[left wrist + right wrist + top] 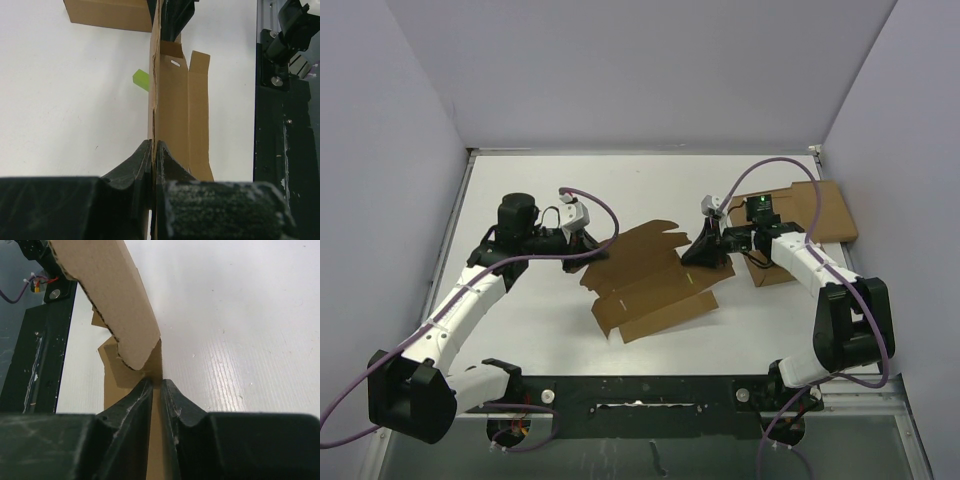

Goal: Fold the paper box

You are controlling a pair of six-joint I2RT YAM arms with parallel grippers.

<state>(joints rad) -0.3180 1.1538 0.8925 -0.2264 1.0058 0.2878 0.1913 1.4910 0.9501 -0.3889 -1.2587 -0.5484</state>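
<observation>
Evidently the step in hand was raising the far panel of the paper box (655, 285) along its crease. Doing it well would call for both arms to lift and turn together, at one pace, so that the sheet bent on the scored line and not across a panel; an outward pull by either arm would likely tear a tab or slide the card out of the pinch. The left end effector (154, 149) was shut tight on the sheet's left edge, the card standing upright between its fingers in the left wrist view. The right end effector (156, 385) was closed onto a thin edge of the same sheet, with a curled flap rising just above its fingers. The box was held up over the middle of the tabletop (540, 180), directly between the two, its near panels tilted and, like its far part, lifted off the surface; the flat cardboard slab (820, 210) lay well to the right, beyond the right end effector
</observation>
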